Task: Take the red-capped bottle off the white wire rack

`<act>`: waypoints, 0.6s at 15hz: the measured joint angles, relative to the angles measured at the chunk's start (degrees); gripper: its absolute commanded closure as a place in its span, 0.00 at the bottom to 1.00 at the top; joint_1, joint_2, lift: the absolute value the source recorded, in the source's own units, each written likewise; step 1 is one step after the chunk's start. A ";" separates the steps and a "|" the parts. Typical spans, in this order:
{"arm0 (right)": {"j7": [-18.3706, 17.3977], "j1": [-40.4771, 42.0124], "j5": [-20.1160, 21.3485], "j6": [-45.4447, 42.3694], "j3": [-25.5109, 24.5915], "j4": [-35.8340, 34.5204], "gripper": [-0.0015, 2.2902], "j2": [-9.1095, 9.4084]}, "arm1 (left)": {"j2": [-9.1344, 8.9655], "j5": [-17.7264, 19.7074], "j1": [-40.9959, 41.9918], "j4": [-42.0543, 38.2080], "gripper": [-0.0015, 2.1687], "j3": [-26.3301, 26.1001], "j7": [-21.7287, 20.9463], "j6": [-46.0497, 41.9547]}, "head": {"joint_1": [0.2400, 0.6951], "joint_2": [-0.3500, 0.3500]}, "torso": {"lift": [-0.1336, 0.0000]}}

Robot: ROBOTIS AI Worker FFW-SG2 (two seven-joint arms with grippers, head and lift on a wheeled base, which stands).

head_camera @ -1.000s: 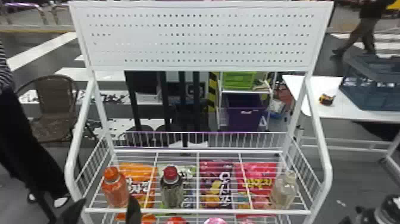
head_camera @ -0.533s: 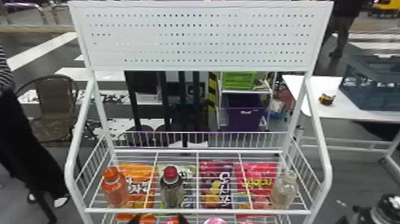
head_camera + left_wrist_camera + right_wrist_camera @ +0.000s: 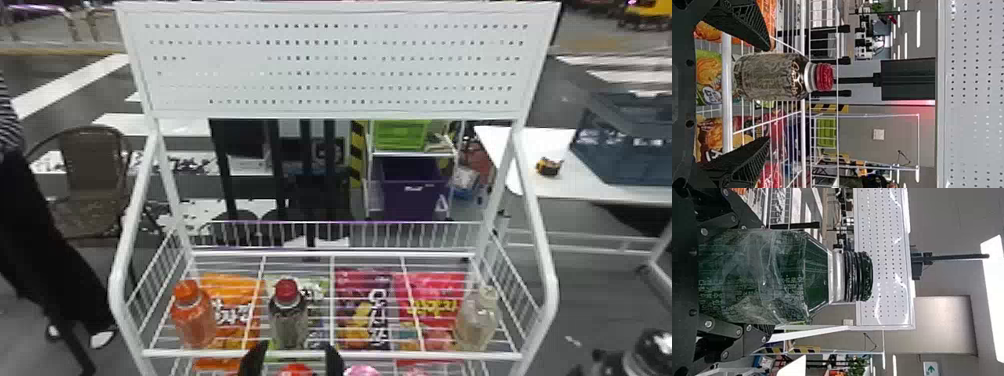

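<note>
A: Where's the red-capped bottle point(image 3: 288, 317)?

B: Upright on the upper level of the white wire rack point(image 3: 450, 356), close to the near rail. The orange bottle point(image 3: 194, 320) is to its left, the clear bottle point(image 3: 477, 320) well to its right.

A: And the left gripper point(image 3: 768, 93)?

B: On the near side, facing the bottle. Its jaws are spread wide, with nothing in them.

A: So which step is this?

B: The approach, I'd say. It looks lined up, but the grasp isn't made.

A: What does the next move call for?

B: Going straight toward the far side, over the near rail, until the jaws flank the bottle's body. Then close evenly, lift until the base clears the rail, and draw back. Coming in low could catch the rail; drifting sideways could tip the bottle.

A: Can the right gripper point(image 3: 764, 280) help?

B: Hardly. It's off to the near right, its jaws clasping a dark green bottle point(image 3: 750, 278).
</note>
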 measured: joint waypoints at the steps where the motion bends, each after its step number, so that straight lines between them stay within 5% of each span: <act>1: 0.00 0.00 -0.04 -0.02 -0.01 0.11 0.53 0.00 | -0.21 0.01 -1.09 1.27 0.04 0.06 0.01 0.10 | 0.57 0.50 | 1.00; 9: 0.00 1.52 -0.39 -2.98 -0.24 0.03 0.53 0.00 | -2.39 0.31 -8.98 10.02 0.04 0.69 0.19 2.87 | 0.57 0.50 | 1.00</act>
